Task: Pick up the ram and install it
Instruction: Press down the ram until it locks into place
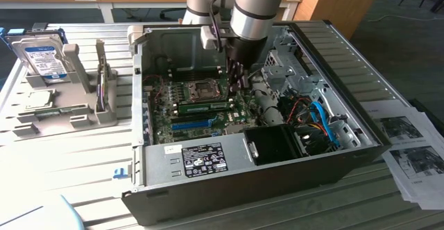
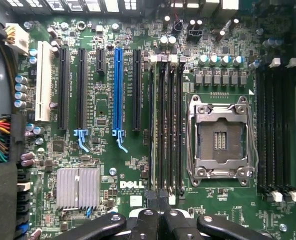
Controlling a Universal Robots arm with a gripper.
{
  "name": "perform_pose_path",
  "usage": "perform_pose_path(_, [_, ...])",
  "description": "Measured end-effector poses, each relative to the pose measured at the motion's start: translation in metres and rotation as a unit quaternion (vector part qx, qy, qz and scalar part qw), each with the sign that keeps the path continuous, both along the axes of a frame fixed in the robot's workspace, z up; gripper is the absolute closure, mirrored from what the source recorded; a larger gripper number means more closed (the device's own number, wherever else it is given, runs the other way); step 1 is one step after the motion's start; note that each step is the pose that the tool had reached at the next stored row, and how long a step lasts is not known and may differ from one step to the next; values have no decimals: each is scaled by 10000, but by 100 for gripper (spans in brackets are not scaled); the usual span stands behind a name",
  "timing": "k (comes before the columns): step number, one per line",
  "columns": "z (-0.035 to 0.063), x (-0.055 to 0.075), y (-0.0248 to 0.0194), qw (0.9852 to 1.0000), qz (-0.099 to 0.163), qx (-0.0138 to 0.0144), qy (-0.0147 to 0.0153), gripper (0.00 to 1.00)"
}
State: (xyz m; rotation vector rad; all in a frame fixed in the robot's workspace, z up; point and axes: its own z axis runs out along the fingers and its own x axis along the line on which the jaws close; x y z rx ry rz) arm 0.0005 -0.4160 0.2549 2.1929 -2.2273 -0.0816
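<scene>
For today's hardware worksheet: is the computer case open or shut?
Open: the computer case lies with its side panel off, the motherboard exposed from above.

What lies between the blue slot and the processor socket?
In the wrist view: one black slot beside the blue slot, then four memory slots next to the processor socket. The shut gripper is at those slots' end.

Closed gripper (image 2: pixel 159 202) over mobo (image 2: pixel 113 165)
</scene>
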Motion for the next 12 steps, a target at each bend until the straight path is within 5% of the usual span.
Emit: perform_pose_path(12, [7,-78,0,10000,0,-1,0,91])
